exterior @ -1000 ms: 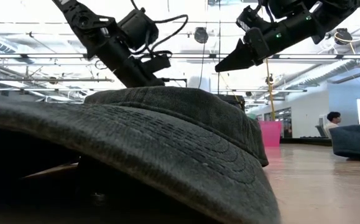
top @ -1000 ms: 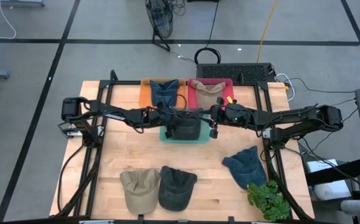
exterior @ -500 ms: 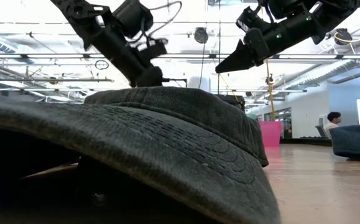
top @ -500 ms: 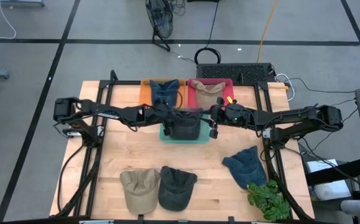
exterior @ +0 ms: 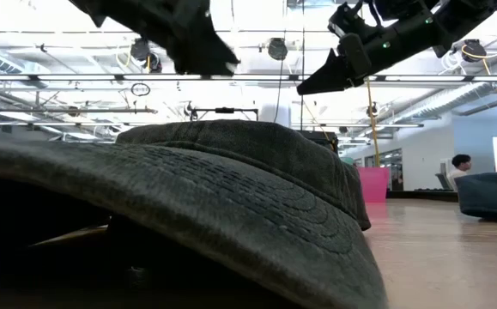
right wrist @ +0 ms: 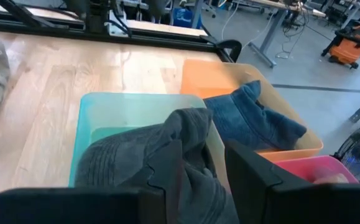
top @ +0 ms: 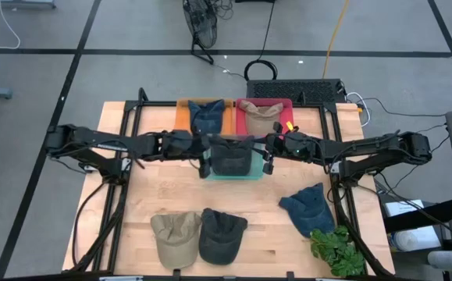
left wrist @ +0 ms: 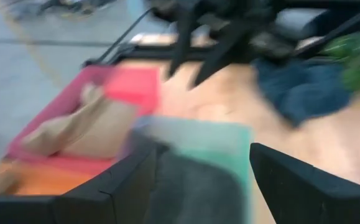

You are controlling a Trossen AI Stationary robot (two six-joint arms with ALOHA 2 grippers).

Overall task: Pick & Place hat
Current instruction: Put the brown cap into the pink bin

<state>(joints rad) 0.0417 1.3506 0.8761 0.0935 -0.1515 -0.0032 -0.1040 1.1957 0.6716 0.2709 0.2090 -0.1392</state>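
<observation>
Hat-sorting is the job, and a dark grey hat [top: 229, 156] now lies heaped in the teal bin [top: 250, 175], spilling over the bin's rim. We take that bin as our landmark. Behind it, toward the far edge of the worktop [top: 155, 195], an orange bin [top: 183, 117] holds a blue denim hat [top: 208, 115] and a pink bin [top: 286, 105] holds a tan hat [top: 258, 112].

Our left tool [top: 203, 164] hangs just beside the teal bin on its left side, fingers spread wide and empty; in its wrist view nothing sits between the dark fingers [left wrist: 304, 183]. Our right tool [top: 268, 160] hovers just beside the bin's right side, fingers narrowly parted around nothing, with the grey hat below and ahead of it in its own view.

We judge the step in hand to be clearing away from the bin after a drop. To do it well, we should lift the left tool straight off so a finger does not snag the brim and drag the hat back out, and keep both arms from crossing over the bin.

Three hats lie on the worktop nearer the front than the teal bin: a tan cap [top: 174, 236], a dark cap [top: 222, 232] touching it, and a navy hat [top: 307, 208] near a green plant [top: 336, 250].
</observation>
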